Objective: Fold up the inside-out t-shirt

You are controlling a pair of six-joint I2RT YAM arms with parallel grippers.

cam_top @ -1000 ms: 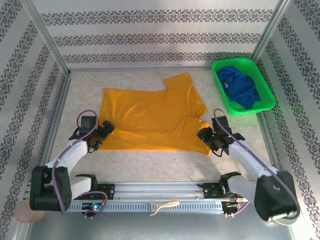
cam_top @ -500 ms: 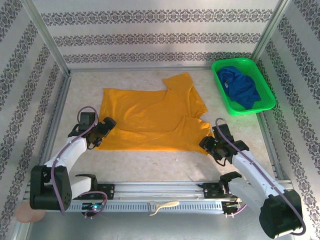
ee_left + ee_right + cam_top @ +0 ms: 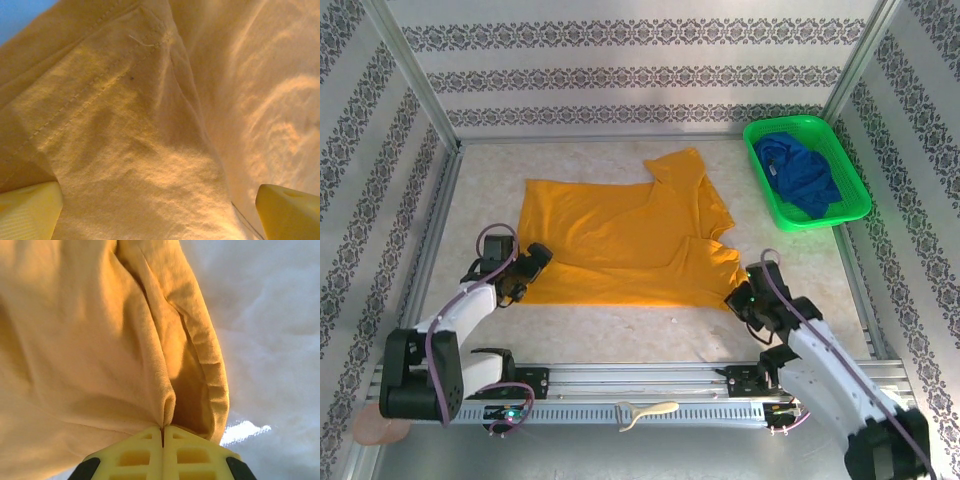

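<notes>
The inside-out t-shirt (image 3: 620,240) lies spread on the table, orange-yellow and wrinkled, one sleeve pointing to the back. My left gripper (image 3: 525,270) sits low at its near left corner. In the left wrist view its yellow fingertips (image 3: 27,212) stand wide apart over the t-shirt's seamed cloth (image 3: 150,125), so the left gripper (image 3: 160,220) is open. My right gripper (image 3: 738,297) is at the near right corner. In the right wrist view that gripper (image 3: 163,429) is shut on a pinched fold of the t-shirt (image 3: 90,340).
A green basket (image 3: 817,222) holding a dark blue garment (image 3: 802,172) stands at the back right. Patterned walls and metal posts close in the table on three sides. A cream-coloured tool (image 3: 645,412) lies on the front rail between the arm bases.
My right gripper has slid toward the near edge along the t-shirt's right side and closed on its near right corner. The left gripper stays open, barely shifted.
</notes>
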